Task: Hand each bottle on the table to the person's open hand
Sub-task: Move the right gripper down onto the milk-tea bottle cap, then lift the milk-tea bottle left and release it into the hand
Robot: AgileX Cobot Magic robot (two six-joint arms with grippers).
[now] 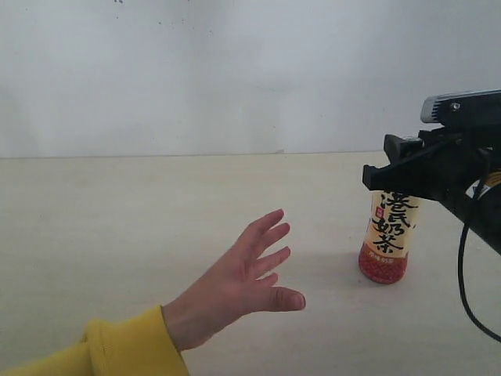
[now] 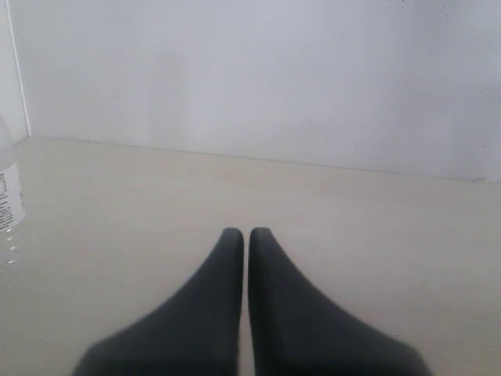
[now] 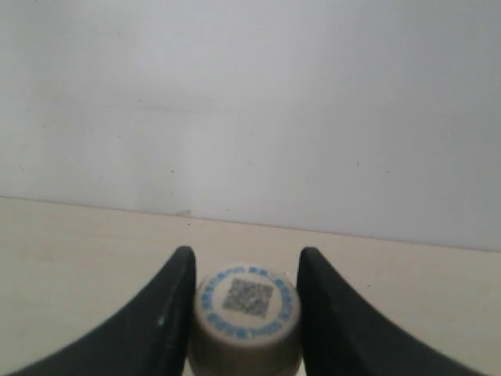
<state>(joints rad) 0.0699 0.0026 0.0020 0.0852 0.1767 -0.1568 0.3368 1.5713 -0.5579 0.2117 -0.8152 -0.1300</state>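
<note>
Between the fingers of the right pincer (image 3: 246, 262) stands the tea bottle (image 1: 389, 239), cap gripped on both sides, base on the tabletop (image 1: 117, 211), apart from the person's open hand (image 1: 246, 270). Its neck is hidden behind the pincer. Elsewhere the left pincer (image 2: 245, 233) is closed, empty, and a clear bottle (image 2: 6, 196) is cut off at the frame's edge.

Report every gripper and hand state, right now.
Left gripper: shut, empty.
Right gripper: shut on the cap of the cream-and-red plastic tea bottle.
Person's bare hand: open, empty.
</note>
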